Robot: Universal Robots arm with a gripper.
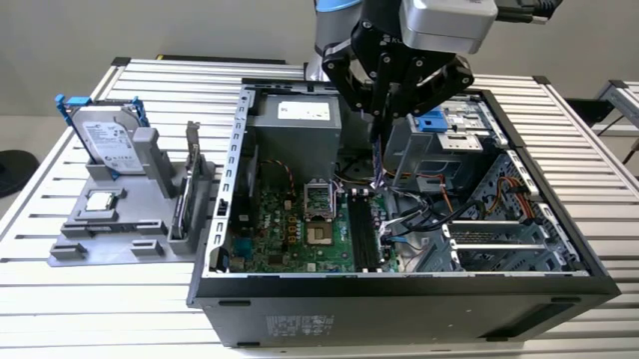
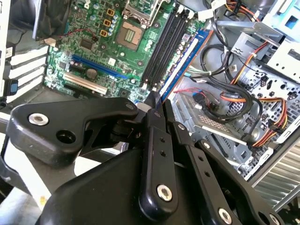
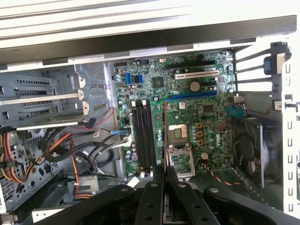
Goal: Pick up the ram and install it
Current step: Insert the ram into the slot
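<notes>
Exterior view shows the gripper (image 1: 382, 114) over the open computer case (image 1: 399, 314), jaws pinched on the thin ram (image 1: 376, 161), which hangs upright above the black slots (image 1: 361, 228).

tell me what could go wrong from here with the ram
1. The claw pinches the ram near its middle, so it could tilt and miss the black memory slots.
2. Loose cables lie right beside those slots and might snag the stick.
3. The open CPU socket sits close by; a stray descent may hit it.
</notes>
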